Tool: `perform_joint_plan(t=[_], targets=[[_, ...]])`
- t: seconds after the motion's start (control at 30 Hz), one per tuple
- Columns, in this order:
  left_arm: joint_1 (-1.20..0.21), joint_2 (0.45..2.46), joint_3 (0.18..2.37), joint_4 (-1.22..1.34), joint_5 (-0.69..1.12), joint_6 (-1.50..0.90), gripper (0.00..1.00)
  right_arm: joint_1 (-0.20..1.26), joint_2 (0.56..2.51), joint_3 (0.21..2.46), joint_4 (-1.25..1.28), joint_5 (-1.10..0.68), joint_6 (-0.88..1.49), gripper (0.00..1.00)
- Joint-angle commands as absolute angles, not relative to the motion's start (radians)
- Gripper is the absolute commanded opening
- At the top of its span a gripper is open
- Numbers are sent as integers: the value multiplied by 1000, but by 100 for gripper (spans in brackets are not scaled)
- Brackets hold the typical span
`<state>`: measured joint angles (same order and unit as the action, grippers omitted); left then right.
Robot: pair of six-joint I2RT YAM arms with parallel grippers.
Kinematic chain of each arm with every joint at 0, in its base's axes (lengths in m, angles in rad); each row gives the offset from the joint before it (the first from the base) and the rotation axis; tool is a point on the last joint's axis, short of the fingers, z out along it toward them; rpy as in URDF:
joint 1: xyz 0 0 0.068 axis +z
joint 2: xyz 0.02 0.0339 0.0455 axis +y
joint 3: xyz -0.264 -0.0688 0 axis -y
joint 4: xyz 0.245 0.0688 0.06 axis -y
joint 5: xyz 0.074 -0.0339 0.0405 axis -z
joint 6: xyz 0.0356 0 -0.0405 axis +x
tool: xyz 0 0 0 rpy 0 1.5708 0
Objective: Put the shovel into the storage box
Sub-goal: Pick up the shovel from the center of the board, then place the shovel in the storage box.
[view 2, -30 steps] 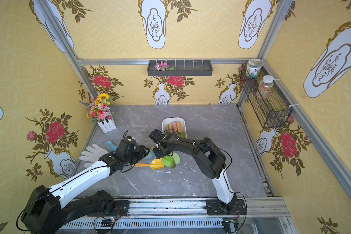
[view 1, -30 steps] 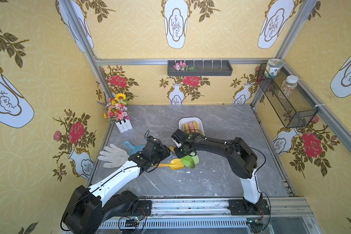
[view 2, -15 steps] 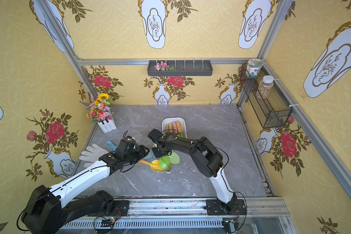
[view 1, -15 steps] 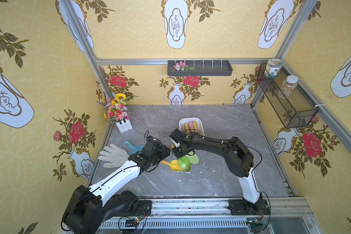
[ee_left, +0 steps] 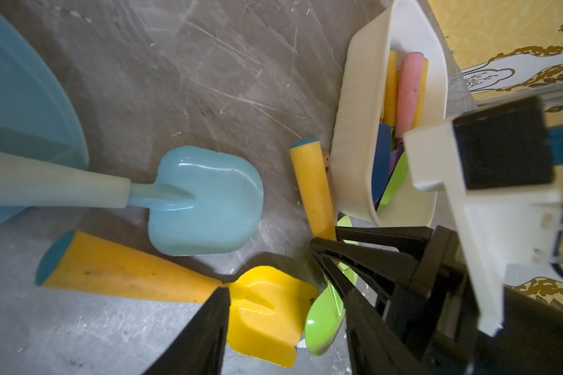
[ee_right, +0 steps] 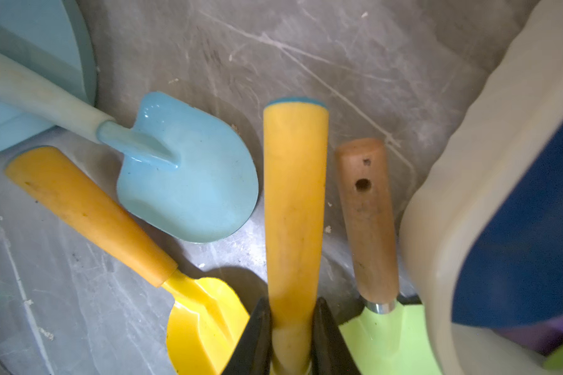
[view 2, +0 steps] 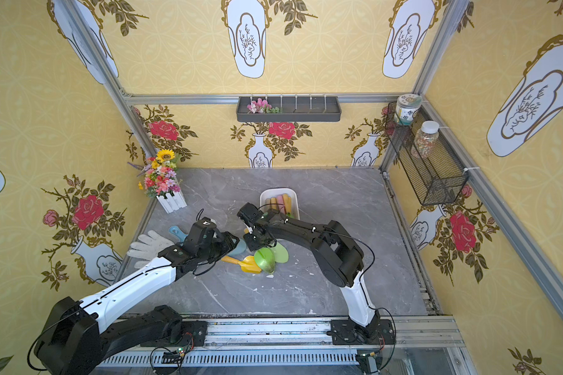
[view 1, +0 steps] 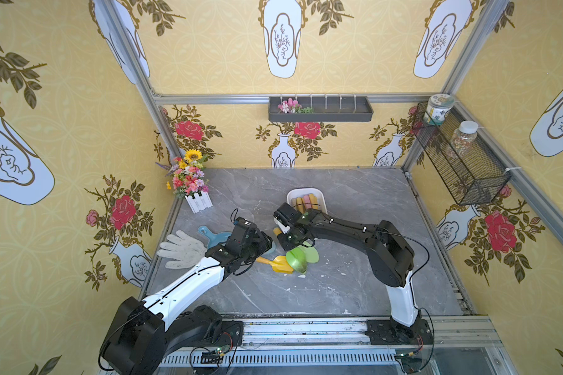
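Observation:
My right gripper [ee_right: 291, 303] is shut on the yellow handle [ee_right: 293, 194] of a green-bladed shovel [view 1: 296, 259], just in front of the white storage box [view 1: 319, 194]. The blade tilts over a yellow shovel [view 1: 281, 263] that lies on the table. The storage box [ee_left: 355, 130] holds several shovels with pink and yellow handles. My left gripper [ee_left: 270, 274] is open above the yellow shovel's blade [ee_left: 267, 308], holding nothing. In both top views the two grippers are close together, the left gripper [view 2: 231, 242] to the left of the right gripper [view 2: 257, 238].
A pale blue shovel [ee_right: 189, 191] and a wooden-handled light green trowel [ee_right: 368, 220] lie beside the held handle. A blue dustpan [view 1: 213, 235] and a white glove [view 1: 182, 248] lie at the left. A flower pot [view 1: 192, 185], a wall tray [view 1: 319, 112] and a mesh basket [view 1: 462, 162] line the edges.
My right gripper has closed on the yellow handle, and the green blade has shifted slightly left over the yellow shovel. The left arm has not moved.

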<state>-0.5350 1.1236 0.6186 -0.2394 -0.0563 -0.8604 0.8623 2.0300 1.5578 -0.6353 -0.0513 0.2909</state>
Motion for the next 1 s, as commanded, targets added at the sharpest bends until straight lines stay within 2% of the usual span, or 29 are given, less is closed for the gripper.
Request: perform_joint_plan(t=[0.0, 0.3, 0.57, 0.97], targets=[[-533, 1118, 616, -225, -53, -847, 61, 863, 2000, 1553, -647, -58, 295, 17], [-531, 1119, 639, -224, -46, -838, 61, 826, 1915, 1548, -665, -63, 330, 17], [-531, 1140, 652, -191, -6, -834, 61, 730, 1854, 1561, -696, -61, 344, 17], [-531, 1164, 666, -171, 34, -834, 61, 566, 1898, 1672, -739, -41, 346, 17]])
